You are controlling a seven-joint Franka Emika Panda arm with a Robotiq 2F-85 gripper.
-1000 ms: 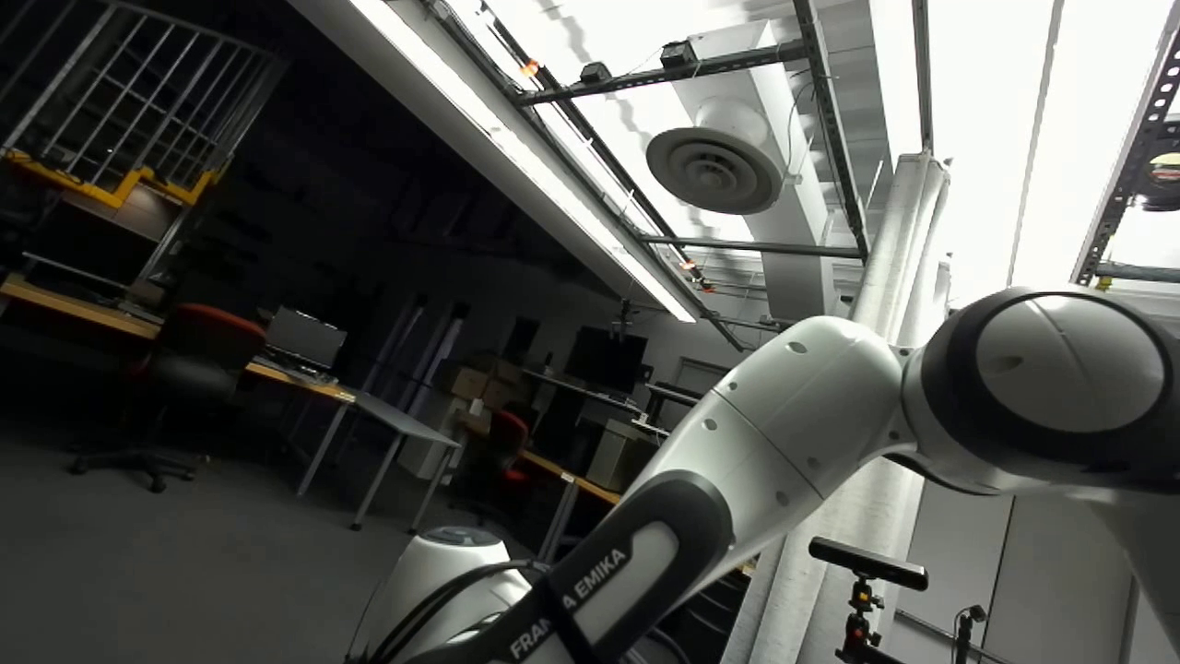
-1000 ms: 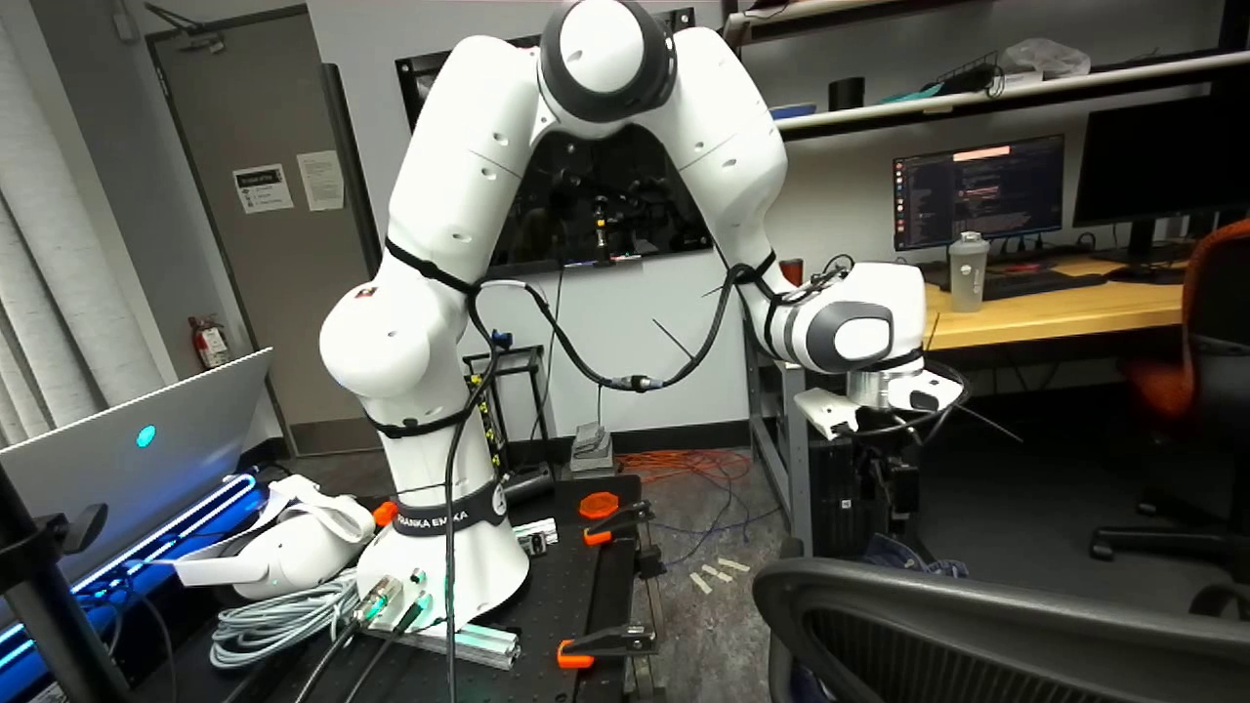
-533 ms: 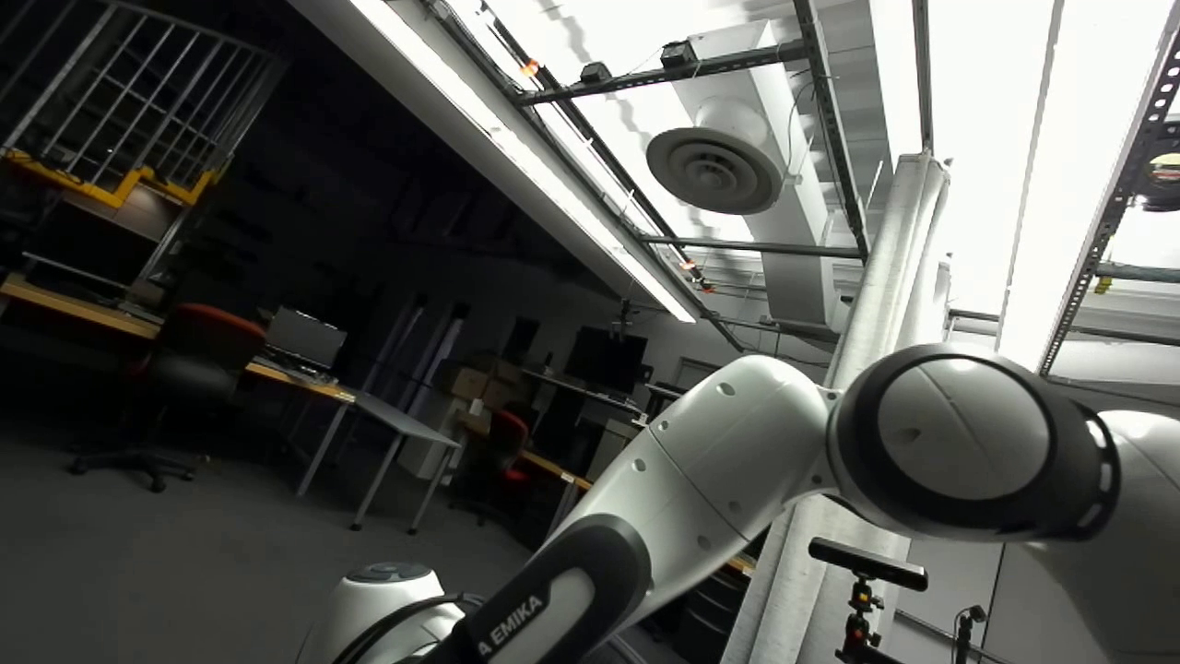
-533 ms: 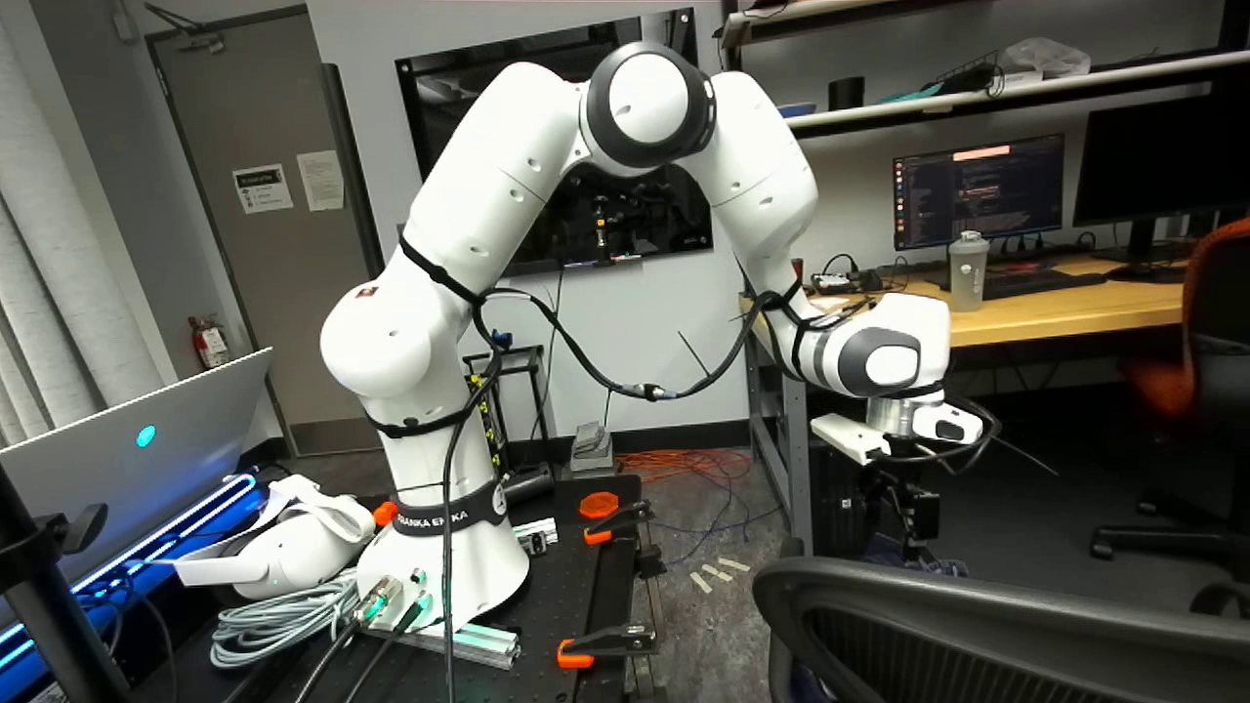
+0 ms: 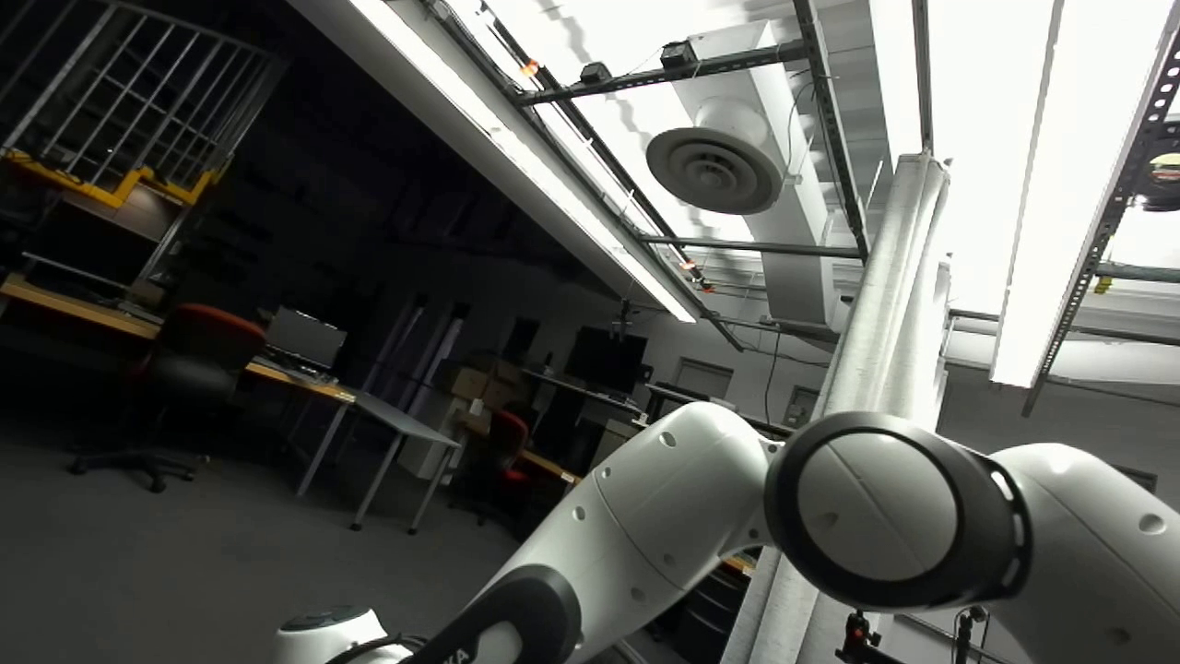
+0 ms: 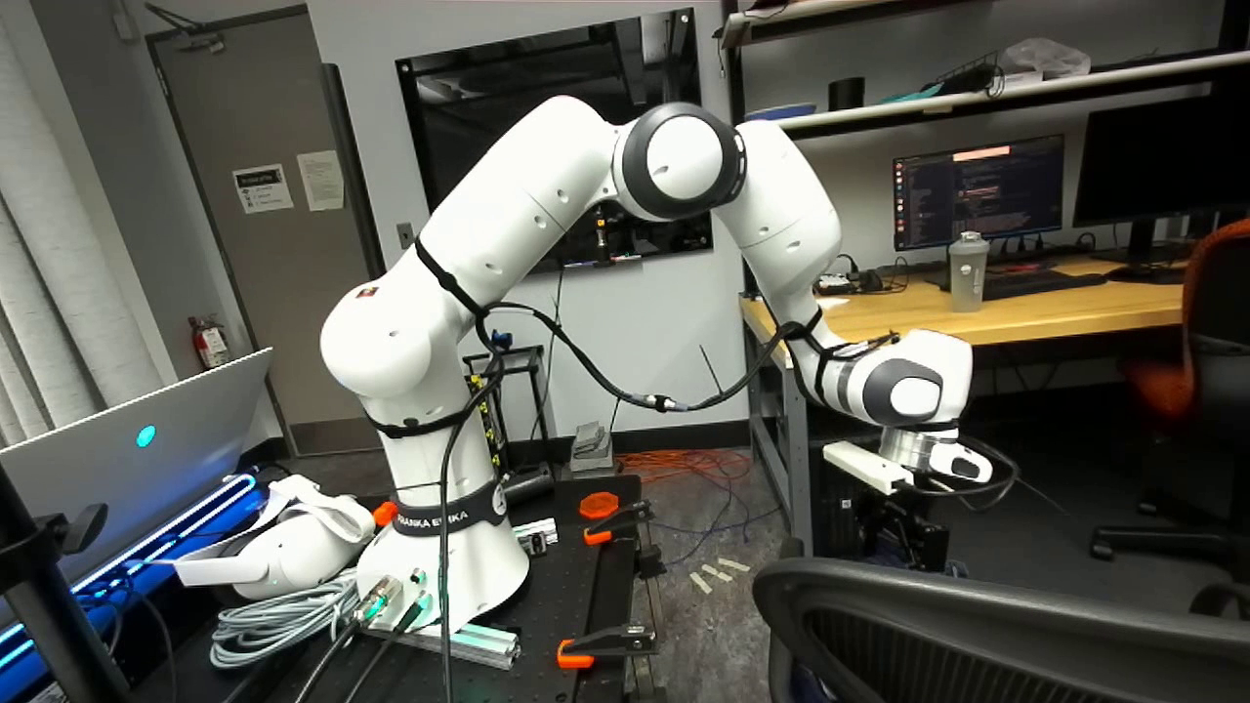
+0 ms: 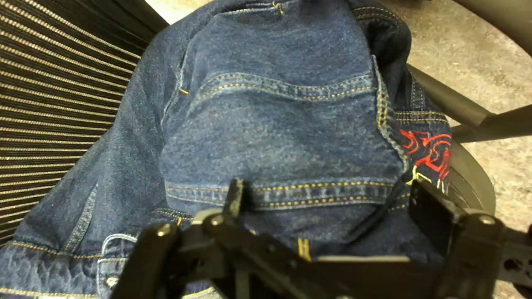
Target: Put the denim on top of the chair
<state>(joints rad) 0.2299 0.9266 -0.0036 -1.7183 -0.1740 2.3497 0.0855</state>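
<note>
The denim (image 7: 282, 133) fills the wrist view, dark blue with paler worn patches, yellow stitching and a red embroidered patch. It lies draped over the chair, whose black ribbed mesh (image 7: 54, 116) shows on the left and a grey frame part (image 7: 453, 95) on the right. In an exterior view the chair's rounded back top (image 6: 908, 586) hides most of the denim; a small blue edge (image 6: 959, 568) shows behind it. My gripper (image 7: 332, 199) is open with its fingers wide apart over the denim. Nothing is held; whether the fingertips touch the cloth I cannot tell.
A wooden desk (image 6: 1055, 312) with monitors and a shaker bottle (image 6: 968, 271) stands behind the gripper. An orange office chair (image 6: 1216, 312) is at the right. The black robot table (image 6: 576, 576) with orange clamps is on the left.
The arm has lowered and reached outward, to the right in an exterior view. The gripper has come down towards the denim behind the chair back. The denim and chair have not visibly moved.
</note>
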